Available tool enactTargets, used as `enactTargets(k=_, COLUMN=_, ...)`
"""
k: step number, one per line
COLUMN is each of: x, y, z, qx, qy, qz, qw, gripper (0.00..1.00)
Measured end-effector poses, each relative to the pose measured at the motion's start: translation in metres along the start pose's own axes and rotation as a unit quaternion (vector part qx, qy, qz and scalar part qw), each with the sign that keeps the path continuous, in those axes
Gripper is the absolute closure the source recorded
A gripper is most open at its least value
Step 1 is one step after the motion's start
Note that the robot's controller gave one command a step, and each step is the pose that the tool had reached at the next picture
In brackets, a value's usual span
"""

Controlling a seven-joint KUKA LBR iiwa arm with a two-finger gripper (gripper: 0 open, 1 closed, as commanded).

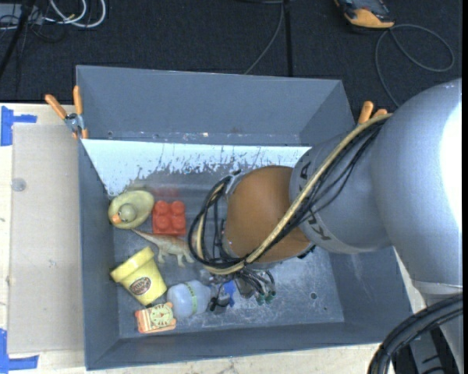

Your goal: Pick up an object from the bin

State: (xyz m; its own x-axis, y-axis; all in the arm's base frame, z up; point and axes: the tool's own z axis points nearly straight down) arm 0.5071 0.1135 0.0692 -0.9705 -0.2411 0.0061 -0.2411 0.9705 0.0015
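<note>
A small blue bit (228, 292) lies on the floor of the bin (218, 111), low down and near the middle of the frame. The gripper (246, 285) is right there, low in the bin and just to the right of the blue bit. It is too dark and hidden to see if they touch. I cannot tell if the gripper is spread or pressed together, or if it has anything in it.

Just left of the blue bit is a pale bottle (189, 298), lying on its side. Left of that, in the lower left of the bin, is a small orange box (156, 318). Above the box is a yellow cup (140, 277) with a brown label, tipped over. A tan toy (168, 248) lies between the cup and a red block (169, 216) with bumps on top. A yellow duck (129, 209) sits just left of the red block, near the left wall.

Above the gripper is a round orange cover (261, 205) with black cables (207, 232) looping down its left side. The big grey arm (421, 178) comes in from the right of the frame
</note>
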Motion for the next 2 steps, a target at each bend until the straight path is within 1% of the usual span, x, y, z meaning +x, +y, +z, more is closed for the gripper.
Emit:
enactTargets(k=1, x=0.000, y=0.000, z=0.000, qx=0.000, qy=0.0000, qz=0.000, qw=1.0000, gripper=1.00)
enactTargets(k=2, x=-0.005, y=0.000, z=-0.021, qx=0.000, qy=0.0019, qz=-0.001, qw=1.0000, gripper=1.00)
